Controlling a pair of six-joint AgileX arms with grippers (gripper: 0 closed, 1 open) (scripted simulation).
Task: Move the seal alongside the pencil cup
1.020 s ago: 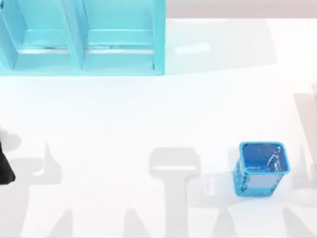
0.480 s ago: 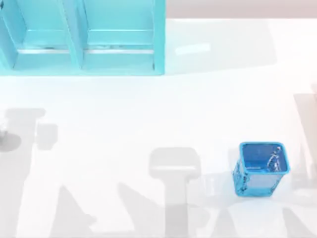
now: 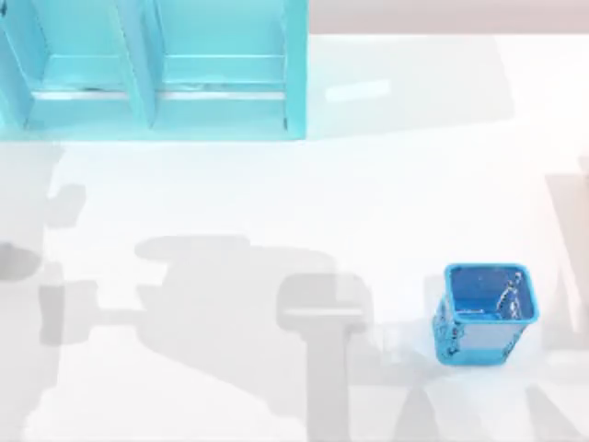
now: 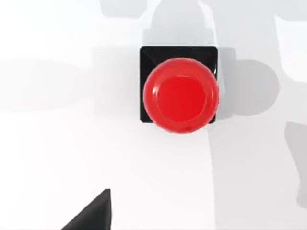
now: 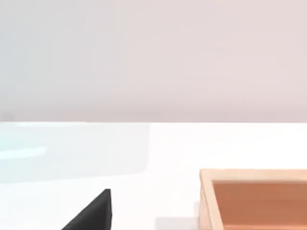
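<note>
Seal (image 4: 179, 92) sits upright straight under left wrist camera, gripper spread can't tell; drop centred on red knob, pinch, carry toward pencil cup (image 3: 483, 313) at table's 4 o'clock.

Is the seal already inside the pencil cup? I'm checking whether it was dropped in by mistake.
No: the seal stands on the bare white table in the left wrist view, with no cup walls around it.

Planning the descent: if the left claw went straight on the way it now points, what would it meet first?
Probably the seal. The left wrist view looks straight down on its red knob, standing on the white table, with nothing in between. How far above it the claw hangs is unclear.
</note>
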